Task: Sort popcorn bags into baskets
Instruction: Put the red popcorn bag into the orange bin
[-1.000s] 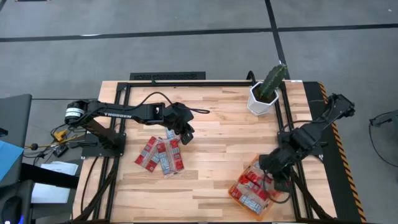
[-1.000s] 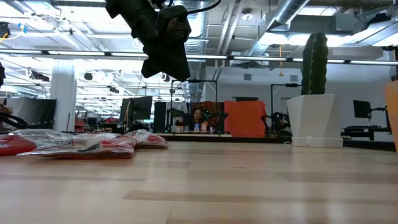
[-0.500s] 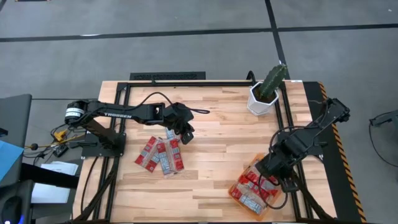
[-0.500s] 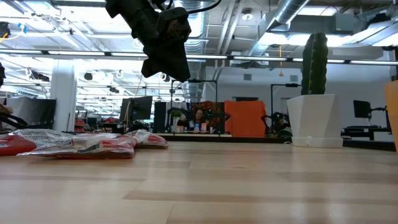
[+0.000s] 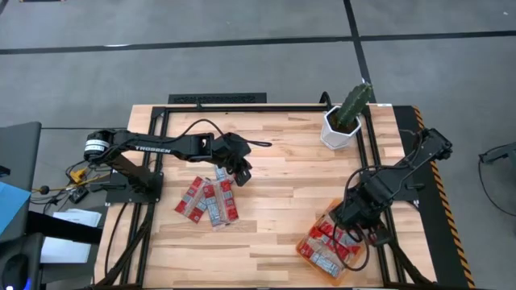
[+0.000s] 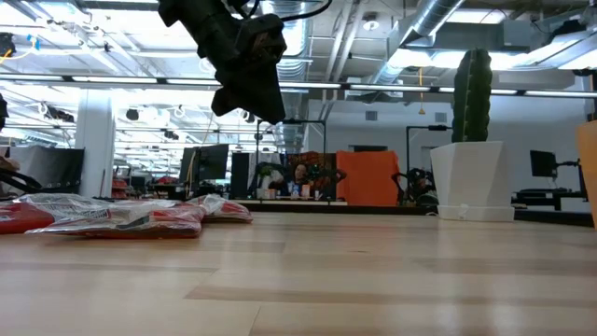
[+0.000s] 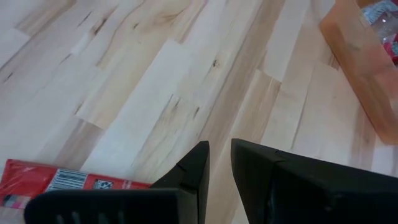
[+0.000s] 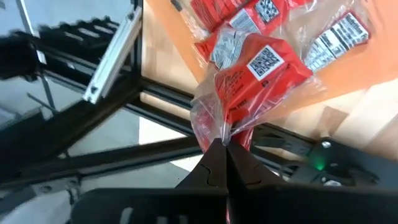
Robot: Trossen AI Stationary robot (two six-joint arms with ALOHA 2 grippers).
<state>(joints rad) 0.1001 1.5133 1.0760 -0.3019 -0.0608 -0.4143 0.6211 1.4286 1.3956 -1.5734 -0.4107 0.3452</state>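
Observation:
A pile of small red foil popcorn packets (image 5: pixel 208 200) lies flat on the table's left half, and shows low in the low view (image 6: pixel 121 217). My left gripper (image 5: pixel 239 174) hovers just beyond the pile's far-right corner, clear of the table (image 6: pixel 250 93), fingers a narrow gap apart (image 7: pixel 219 152) and holding nothing. The orange basket (image 5: pixel 305 251) sits at the near right corner with several packets in it. My right gripper (image 5: pixel 348 222) is over the basket's far right side, shut on one red packet (image 8: pixel 252 78). My right gripper pinches the packet between its two fingertips by the crinkled clear wrapper at one end (image 8: pixel 219 132). The packet extends away from the fingers, over the basket's edge (image 8: pixel 348 84) and the packets inside. I cannot tell whether its far end rests on them.
A white pot with a cactus (image 5: pixel 343 125) stands at the far right of the table, and shows in the low view (image 6: pixel 471 177). Black frame rails (image 5: pixel 372 161) run along the table's sides, close to the basket. Bare wood (image 5: pixel 282 193) lies between pile and basket.
My right gripper has moved a little toward the table's far side with the packet. My left arm has kept still.

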